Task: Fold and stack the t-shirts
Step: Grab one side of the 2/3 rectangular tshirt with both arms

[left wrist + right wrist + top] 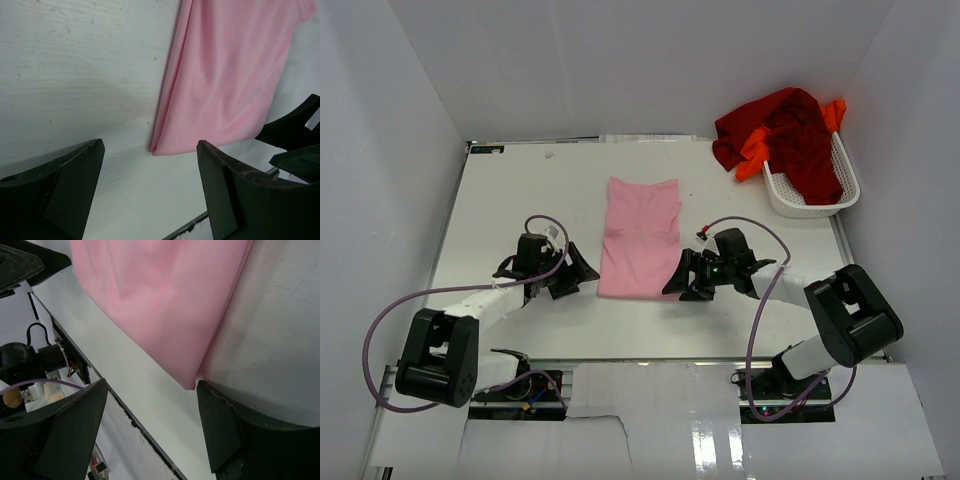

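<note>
We log a light pink t-shirt [638, 238], plain, no print or stripe; the wrist views show a fine, even knit and a slightly deeper pink along its folded edge. The table [510, 200] is matt white with faint grey scuffs and specks. A dark red t-shirt [798, 140] is plain as well, shading almost to maroon in its creases. A bright orange t-shirt [753, 152] is unpatterned. The basket [788, 200] is white, its wall a regular mesh. The left gripper [582, 275] and the right gripper [676, 286] are black. We note white arm links [485, 300] with black joints, purple cables [386, 315] and pale grey-white walls [620, 60].
</note>
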`<state>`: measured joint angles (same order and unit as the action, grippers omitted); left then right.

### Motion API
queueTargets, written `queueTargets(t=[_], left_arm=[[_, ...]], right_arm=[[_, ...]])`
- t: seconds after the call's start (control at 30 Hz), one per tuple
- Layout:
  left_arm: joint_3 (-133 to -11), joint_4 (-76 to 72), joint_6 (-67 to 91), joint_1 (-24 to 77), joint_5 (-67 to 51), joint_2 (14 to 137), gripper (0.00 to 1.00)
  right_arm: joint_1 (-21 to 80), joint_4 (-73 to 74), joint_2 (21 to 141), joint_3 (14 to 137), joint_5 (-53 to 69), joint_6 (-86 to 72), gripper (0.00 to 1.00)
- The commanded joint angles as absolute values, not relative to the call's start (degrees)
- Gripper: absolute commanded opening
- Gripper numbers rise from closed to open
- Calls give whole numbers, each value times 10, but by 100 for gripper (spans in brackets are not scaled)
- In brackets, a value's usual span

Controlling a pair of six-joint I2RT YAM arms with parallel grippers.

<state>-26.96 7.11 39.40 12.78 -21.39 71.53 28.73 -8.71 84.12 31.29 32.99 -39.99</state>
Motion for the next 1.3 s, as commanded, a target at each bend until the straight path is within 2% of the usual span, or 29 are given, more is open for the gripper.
queueTargets(t=[0.0,0.4,0.53,0.6,0.63,0.7,0.8,0.83,0.93,0.97,1.1,1.27], left_arm=[[-259,51,402,133,-191,726,86],[-264,31,410,137,-194,748,86],[-262,26,412,138,-194,751,86],[-261,24,414,139,-193,754,85],[-262,22,415,141,-193,755,85],[-259,20,417,143,-192,756,85],[-256,13,421,149,-192,763,85],[-256,12,421,151,-191,768,85],[-249,8,426,157,-188,772,83],[-245,5,428,159,-188,767,78],[-229,-11,437,163,-196,759,70],[-222,-4,445,168,-203,753,70]], right_arm=[[297,-115,849,311,315,-414,78],[300,-178,880,286,287,-435,64],[300,-190,894,283,283,-438,47],[299,-202,896,277,284,-441,44],[299,-205,900,275,284,-441,37],[299,-201,910,279,289,-439,32],[301,-207,919,277,295,-439,20],[300,-208,919,277,294,-439,9],[301,-196,916,281,292,-434,8],[300,-194,914,283,288,-432,8],[301,-186,911,287,288,-428,8],[301,-184,911,291,288,-425,8]])
